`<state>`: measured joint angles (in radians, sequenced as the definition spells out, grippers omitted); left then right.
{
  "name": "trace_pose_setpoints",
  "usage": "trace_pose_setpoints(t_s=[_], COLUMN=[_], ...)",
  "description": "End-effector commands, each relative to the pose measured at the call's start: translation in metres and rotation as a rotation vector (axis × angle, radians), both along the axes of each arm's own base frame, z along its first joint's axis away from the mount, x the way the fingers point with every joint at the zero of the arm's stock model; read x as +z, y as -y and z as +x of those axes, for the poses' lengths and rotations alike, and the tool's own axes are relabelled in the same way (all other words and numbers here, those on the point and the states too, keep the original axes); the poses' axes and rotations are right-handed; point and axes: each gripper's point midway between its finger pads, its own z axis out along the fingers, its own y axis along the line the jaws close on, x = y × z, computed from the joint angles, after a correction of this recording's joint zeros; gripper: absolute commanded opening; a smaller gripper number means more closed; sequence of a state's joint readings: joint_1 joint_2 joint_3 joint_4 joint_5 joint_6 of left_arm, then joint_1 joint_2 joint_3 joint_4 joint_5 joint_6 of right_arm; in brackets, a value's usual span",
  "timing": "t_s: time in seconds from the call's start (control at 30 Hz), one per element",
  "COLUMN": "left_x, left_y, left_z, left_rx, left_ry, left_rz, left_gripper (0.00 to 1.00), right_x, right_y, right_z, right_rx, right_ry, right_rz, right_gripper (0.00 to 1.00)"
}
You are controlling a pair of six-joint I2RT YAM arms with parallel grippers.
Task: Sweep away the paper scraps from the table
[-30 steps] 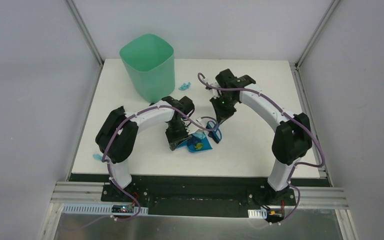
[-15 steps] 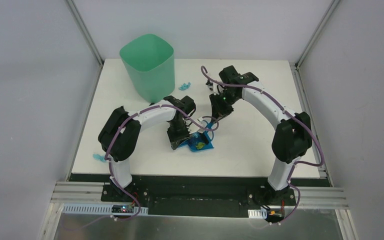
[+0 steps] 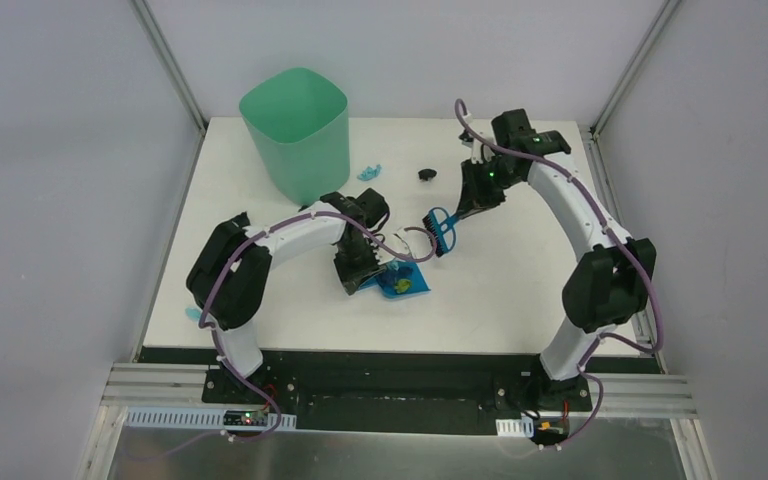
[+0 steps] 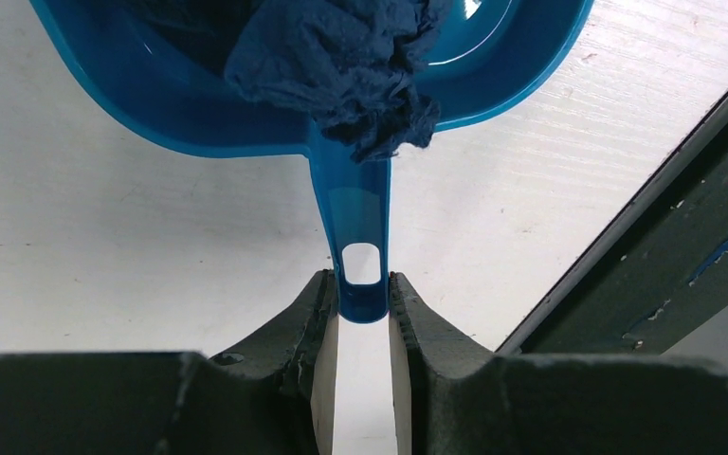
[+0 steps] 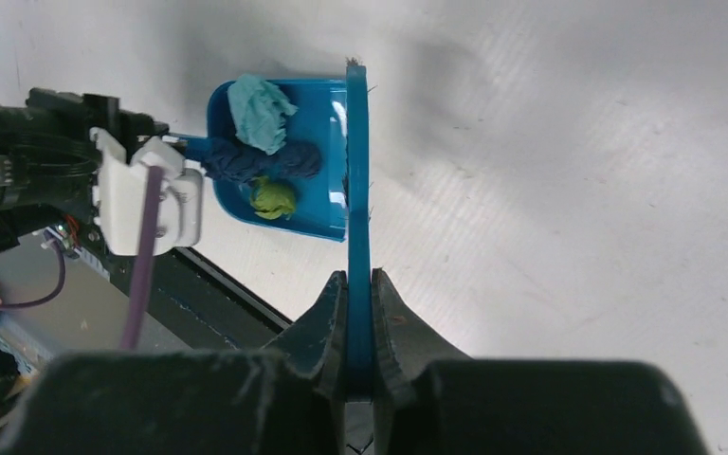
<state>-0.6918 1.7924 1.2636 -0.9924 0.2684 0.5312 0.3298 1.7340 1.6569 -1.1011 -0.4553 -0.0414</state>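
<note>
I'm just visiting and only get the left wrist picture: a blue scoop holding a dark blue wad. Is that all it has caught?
Observer: No. The right wrist view also shows a light blue wad and an olive green wad in the dustpan.
Operator: What does the sweeping?
Observer: A brush, its handle clamped in the right fingers, apart from the dustpan.
Operator: Anything left unswept?
Observer: Yes. In the top view a black scrap lies on the table, farther back than the brush.

Glossy blue plastic dustpan (image 4: 512,47), crumpled paper scraps (image 4: 341,66), matt white table (image 4: 104,246)
</note>
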Motion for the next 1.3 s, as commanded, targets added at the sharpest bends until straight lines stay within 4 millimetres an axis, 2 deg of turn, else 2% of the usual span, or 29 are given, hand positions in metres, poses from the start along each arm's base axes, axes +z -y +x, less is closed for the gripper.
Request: trace_pose_setpoints(t_s=[0.0,0.17,0.27,0.4,0.57,0.6,0.63,0.67,0.8,1.17,1.27], left_x=[0.032,0.061,0.074,0.091,0.115,0.120,0.128,0.131,0.152,0.184,0.190], left_y=[0.006,0.004,0.003,0.006,0.008,0.008,0.011,0.010,0.014,0.027,0.030], left_z=[0.011,0.022,0.028,0.038,0.055,0.060,0.068,0.070,0.092,0.158,0.169], left_rx=[0.015,0.020,0.030,0.050,0.087,0.100,0.107,0.112,0.118,0.171,0.190], left_ry=[0.074,0.122,0.137,0.156,0.169,0.178,0.194,0.199,0.257,0.342,0.357], left_rz=[-0.078,-0.106,-0.112,-0.128,-0.141,-0.144,-0.156,-0.157,-0.174,-0.249,-0.276], left_gripper=[0.03,0.03,0.04,0.04,0.04,0.04,0.05,0.04,0.04,0.03,0.03], right_x=[0.019,0.015,0.000,0.007,-0.026,-0.026,0.001,0.005,0.001,0.000,0.000], right_y=[0.021,0.034,0.058,0.067,0.092,0.088,0.057,0.054,0.055,0.059,0.059], right_z=[0.005,-0.009,-0.010,-0.021,-0.016,-0.017,-0.041,-0.046,-0.051,-0.051,-0.051], right_rx=[-0.020,-0.018,-0.086,-0.165,-0.239,-0.226,-0.151,-0.137,-0.121,-0.130,-0.133], right_ry=[0.086,0.155,0.225,0.280,0.347,0.346,0.229,0.208,0.210,0.212,0.216], right_rz=[0.033,0.145,0.115,0.274,0.267,0.312,0.572,0.620,0.635,0.639,0.637], right_gripper=[0.00,0.00,0.00,0.00,0.00,0.00,0.00,0.00,0.00,0.00,0.00])
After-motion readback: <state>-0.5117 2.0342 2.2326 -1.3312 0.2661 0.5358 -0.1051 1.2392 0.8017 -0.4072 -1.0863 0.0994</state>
